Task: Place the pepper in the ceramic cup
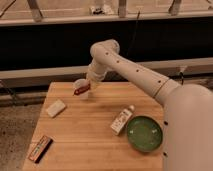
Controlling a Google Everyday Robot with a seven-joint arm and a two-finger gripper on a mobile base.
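Wood table (95, 150) w/ a green bowl (144, 133) on the R side, & a white bottle (122, 120) lies just beside it. A pale block (55, 107) sits on the L. A brown bar (40, 148) is near the front L corner.
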